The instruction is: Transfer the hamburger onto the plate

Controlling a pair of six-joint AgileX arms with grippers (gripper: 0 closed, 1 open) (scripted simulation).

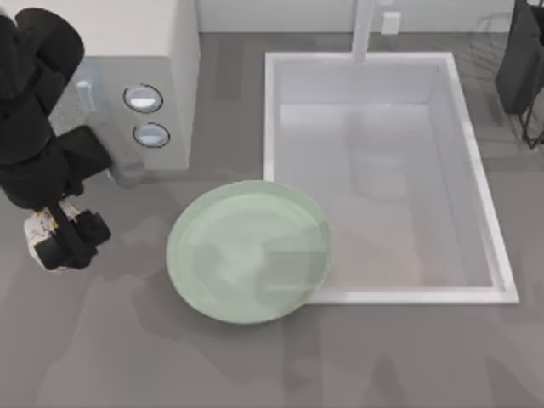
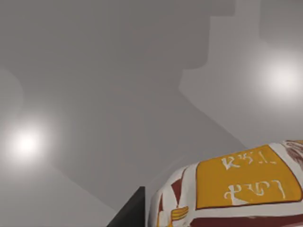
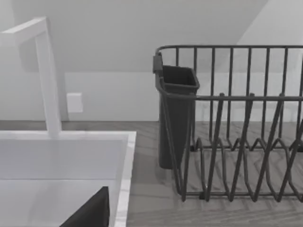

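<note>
White paper printed with orange and dark red sits between my left gripper [image 1: 66, 242] fingers: the hamburger [image 1: 41, 231], which they appear to have closed on at the far left of the table, though I cannot tell if it has left the surface. To do this well I should raise it straight up first, then carry it rightward to the mint-green plate [image 1: 248, 252], which lies well apart beside the sink [image 1: 476, 178]. My right arm is parked by the dish rack [image 3: 236, 142]; its finger state I cannot tell.
</note>
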